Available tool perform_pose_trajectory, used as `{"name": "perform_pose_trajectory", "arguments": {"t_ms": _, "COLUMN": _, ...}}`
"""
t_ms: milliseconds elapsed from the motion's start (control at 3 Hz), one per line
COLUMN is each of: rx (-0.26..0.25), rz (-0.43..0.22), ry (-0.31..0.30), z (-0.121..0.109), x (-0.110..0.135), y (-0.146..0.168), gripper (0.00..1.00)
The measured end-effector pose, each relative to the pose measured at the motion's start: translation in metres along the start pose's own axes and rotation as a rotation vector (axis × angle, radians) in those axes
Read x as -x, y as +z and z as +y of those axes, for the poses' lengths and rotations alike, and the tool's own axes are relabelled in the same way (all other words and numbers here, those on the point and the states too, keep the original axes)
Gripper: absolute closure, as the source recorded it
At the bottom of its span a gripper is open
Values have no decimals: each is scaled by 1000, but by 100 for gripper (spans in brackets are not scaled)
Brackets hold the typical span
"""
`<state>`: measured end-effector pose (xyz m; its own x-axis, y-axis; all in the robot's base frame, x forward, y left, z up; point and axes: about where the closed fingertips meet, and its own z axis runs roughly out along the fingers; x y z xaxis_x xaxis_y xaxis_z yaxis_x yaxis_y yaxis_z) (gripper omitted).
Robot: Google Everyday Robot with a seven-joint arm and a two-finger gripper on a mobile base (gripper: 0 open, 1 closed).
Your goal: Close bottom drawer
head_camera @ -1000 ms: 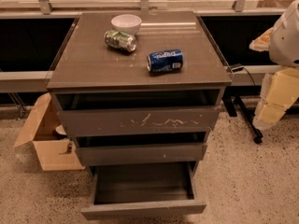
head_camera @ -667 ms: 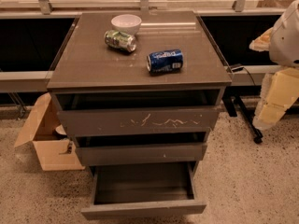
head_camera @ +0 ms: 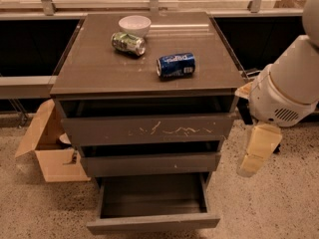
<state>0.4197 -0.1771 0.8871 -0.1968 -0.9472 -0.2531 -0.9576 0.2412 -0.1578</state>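
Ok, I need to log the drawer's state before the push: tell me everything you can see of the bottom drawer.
The bottom drawer stands pulled well out at the foot of the cabinet, the lowest of three. It is dark grey-brown, with a low, plain, handleless front panel and a wide, shallow box; no contents show inside. It sits level, just above the speckled floor. Nothing touches it: the tool hangs off to its right, beside the cabinet and higher up.

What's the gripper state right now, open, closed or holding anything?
Gripper: open, holding nothing. It hangs to the right of the cabinet, apart from the pulled-out bottom drawer.
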Motion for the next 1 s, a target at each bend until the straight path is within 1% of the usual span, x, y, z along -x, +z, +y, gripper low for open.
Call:
{"name": "perform_pose_trajectory", "arguments": {"t_ms": 333, "rx": 0, "rz": 0, "ry": 0, "z": 0, "x": 0, "y": 0, "gripper": 0}}
{"name": "perform_pose_trajectory", "arguments": {"t_ms": 667, "rx": 14, "rz": -5, "ry": -21, "z": 4, "x": 3, "y": 10, "gripper": 0}}
{"name": "perform_pose_trajectory", "arguments": {"t_ms": 1000, "rx": 30, "rz": -19, "ry": -78, "z": 22, "x": 11, "y": 42, "gripper": 0}}
